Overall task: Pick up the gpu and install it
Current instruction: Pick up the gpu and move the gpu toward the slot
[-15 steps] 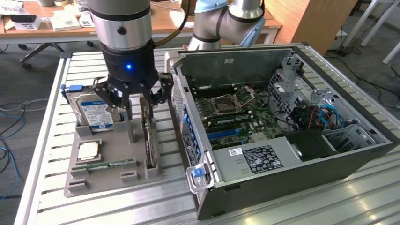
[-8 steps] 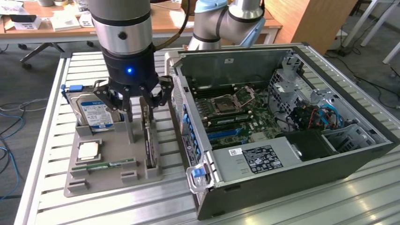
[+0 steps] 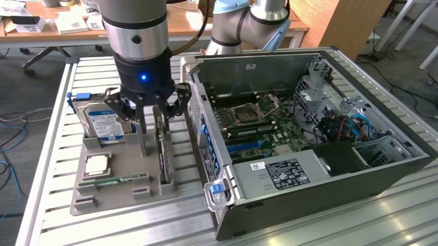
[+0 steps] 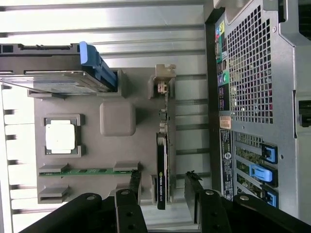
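The gpu (image 3: pixel 163 156) is a thin black card standing on edge in a slot of the grey parts tray (image 3: pixel 123 199). My gripper (image 3: pixel 151 128) hangs just above the card's far end, open, one finger on each side and nothing gripped. In the wrist view the gpu (image 4: pixel 162 171) runs between my two fingertips (image 4: pixel 134 186), and the gripper (image 4: pixel 163 188) stands wide, clear of the card on both sides. The open computer case (image 3: pixel 383 169) lies at the exterior view's right, with the motherboard's blue card slot (image 3: pixel 247 146) exposed.
On the tray (image 4: pixel 116 153) stand a silver hard drive (image 3: pixel 104 124) with a blue-white label, a CPU (image 3: pixel 96 164) and a green RAM stick (image 3: pixel 114 181). The case's rear panel (image 4: pixel 257 87) sits close beside the tray. All rests on a slatted metal table (image 3: pixel 61 225).
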### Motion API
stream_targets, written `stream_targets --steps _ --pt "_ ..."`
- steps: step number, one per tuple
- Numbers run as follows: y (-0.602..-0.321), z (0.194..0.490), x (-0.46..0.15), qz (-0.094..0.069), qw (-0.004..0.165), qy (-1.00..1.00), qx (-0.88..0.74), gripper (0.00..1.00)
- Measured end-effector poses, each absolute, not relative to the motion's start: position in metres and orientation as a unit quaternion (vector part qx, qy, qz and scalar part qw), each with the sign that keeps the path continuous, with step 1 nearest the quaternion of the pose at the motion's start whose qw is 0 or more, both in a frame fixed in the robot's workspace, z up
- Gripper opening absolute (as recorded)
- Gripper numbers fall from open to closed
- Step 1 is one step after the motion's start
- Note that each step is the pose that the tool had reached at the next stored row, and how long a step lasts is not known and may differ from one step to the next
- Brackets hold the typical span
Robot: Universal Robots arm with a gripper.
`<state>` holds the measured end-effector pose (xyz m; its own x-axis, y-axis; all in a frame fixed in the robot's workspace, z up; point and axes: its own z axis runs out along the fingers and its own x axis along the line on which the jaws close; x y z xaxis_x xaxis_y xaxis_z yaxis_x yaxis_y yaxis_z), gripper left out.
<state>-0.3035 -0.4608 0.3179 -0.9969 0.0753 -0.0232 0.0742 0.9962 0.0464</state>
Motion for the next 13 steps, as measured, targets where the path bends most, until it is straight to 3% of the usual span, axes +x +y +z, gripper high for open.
stream_targets --steps 13 --pt "-0.461 0.300 -0.303 0.023 0.012 0.999 0.037 0.49"
